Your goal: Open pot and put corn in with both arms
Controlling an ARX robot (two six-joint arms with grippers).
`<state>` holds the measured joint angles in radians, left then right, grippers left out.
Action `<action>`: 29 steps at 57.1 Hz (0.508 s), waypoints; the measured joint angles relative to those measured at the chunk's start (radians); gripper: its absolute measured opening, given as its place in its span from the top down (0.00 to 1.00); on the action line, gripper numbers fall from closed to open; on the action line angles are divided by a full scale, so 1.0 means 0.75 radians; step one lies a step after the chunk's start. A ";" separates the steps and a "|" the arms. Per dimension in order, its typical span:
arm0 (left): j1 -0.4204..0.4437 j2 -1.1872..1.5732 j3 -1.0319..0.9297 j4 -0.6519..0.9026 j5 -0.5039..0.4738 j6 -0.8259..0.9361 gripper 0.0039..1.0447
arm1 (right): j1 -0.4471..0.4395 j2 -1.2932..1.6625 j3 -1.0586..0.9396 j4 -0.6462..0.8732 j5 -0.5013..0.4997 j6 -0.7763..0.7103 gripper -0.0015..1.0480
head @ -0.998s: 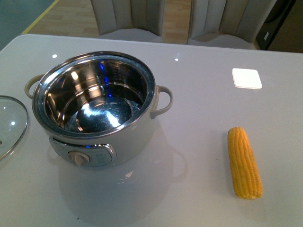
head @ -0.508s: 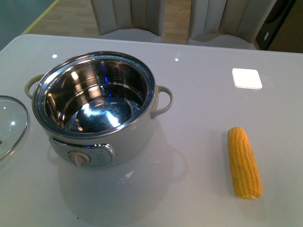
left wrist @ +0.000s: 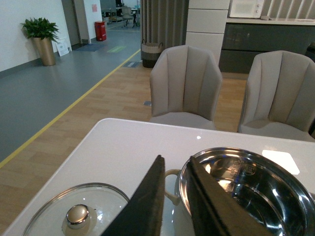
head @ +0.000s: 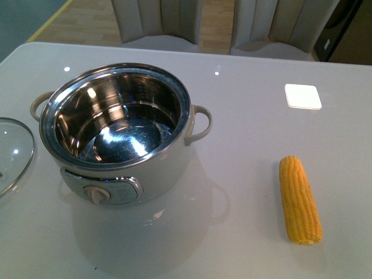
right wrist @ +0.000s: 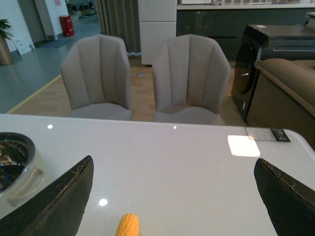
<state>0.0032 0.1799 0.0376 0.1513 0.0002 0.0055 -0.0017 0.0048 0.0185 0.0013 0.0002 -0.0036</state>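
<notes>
Nothing moved — pot point(head: 157, 168) open, corn point(head: 300, 200) on table point(head: 244, 116); L gripper point(left wrist: 174, 160) narrow, R gripper point(right wrist: 172, 167) wide.

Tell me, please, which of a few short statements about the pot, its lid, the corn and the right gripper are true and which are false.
1. The glass lid sits on the pot. False: the lid lies on the table beside the pot, which is open.
2. The corn lies on the table, apart from the pot. True.
3. The corn is already inside the pot. False: the pot's steel interior is empty.
4. The right gripper has its jaws wide apart and holds nothing. True.
5. The pot lies tipped on its side. False: it stands upright, control knob facing the camera.
</notes>
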 joint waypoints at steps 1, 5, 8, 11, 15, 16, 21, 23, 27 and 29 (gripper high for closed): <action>0.000 -0.033 -0.005 -0.028 -0.001 0.000 0.97 | 0.000 0.000 0.000 0.000 0.000 -0.001 0.09; -0.001 -0.170 -0.032 -0.181 0.005 -0.004 0.97 | 0.000 0.001 0.000 0.000 0.001 0.000 0.09; -0.002 -0.212 -0.032 -0.193 -0.001 -0.005 0.97 | 0.000 0.001 0.000 0.000 0.001 0.000 0.09; -0.002 -0.228 -0.032 -0.197 -0.001 -0.005 0.97 | 0.000 0.000 0.000 0.000 0.000 0.000 0.09; -0.002 -0.230 -0.032 -0.200 -0.001 -0.005 0.97 | 0.000 0.000 0.000 0.000 0.000 0.000 0.09; -0.002 -0.230 -0.032 -0.200 -0.001 -0.005 0.97 | 0.000 0.000 0.000 0.000 0.001 0.000 0.09; -0.002 -0.231 -0.032 -0.200 -0.001 -0.005 0.97 | 0.000 0.000 0.000 0.000 0.001 0.000 0.09; -0.002 -0.231 -0.032 -0.200 -0.001 -0.005 0.97 | 0.000 0.000 0.000 0.000 0.001 0.000 0.09; -0.002 -0.231 -0.032 -0.200 -0.001 -0.005 0.92 | 0.000 0.000 0.000 0.000 0.001 0.000 0.09; -0.002 -0.231 -0.032 -0.200 -0.001 -0.005 0.84 | 0.000 0.000 0.000 0.000 0.000 0.000 0.09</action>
<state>0.0017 0.0063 0.0135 0.0013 -0.0006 0.0017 -0.0017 0.0048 0.0185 0.0013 0.0002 -0.0036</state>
